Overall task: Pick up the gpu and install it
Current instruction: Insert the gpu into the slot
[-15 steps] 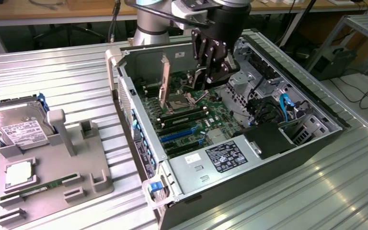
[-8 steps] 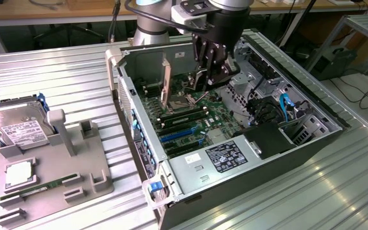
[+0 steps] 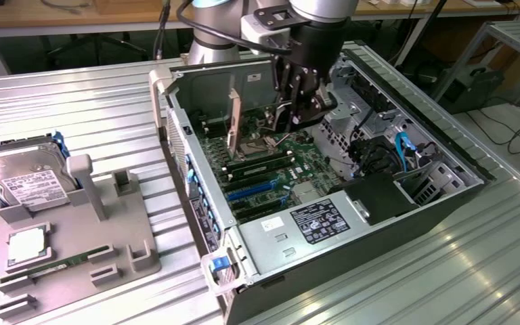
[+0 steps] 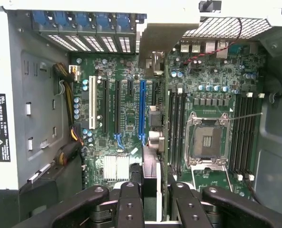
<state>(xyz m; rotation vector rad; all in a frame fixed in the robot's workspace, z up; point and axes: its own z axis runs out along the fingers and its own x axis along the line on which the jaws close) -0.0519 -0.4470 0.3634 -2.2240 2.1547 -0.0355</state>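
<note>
The black robot gripper (image 3: 300,112) reaches down into the open grey tower computer case (image 3: 441,196), which lies on its side on the ribbed metal bench (image 3: 79,108) so that the green motherboard (image 4: 126,114) faces up and can be approached from above. Its fingers (image 4: 130,204) are drawn in to a narrow gap and clamp the gpu (image 4: 150,118), a thin expansion card with a pale metal bracket at one end, held on edge, presumably so its lower edge can meet a slot. In the wrist view the card hangs edge-on over the board, just beside the long blue expansion slot (image 4: 141,111) and between that slot and the black memory slots (image 4: 176,128); whether it touches the board I cannot tell. The bare silver processor socket (image 4: 209,140) sits open further along. On the grey plastic parts holder (image 3: 70,250) at the exterior view's left stand a silver hard drive with a white label (image 3: 25,179), a square silver processor (image 3: 27,245) and a narrow green memory stick (image 3: 57,264), each kept in its own recess. The power supply (image 3: 319,220) carries a black label, its print too fine to read.
</note>
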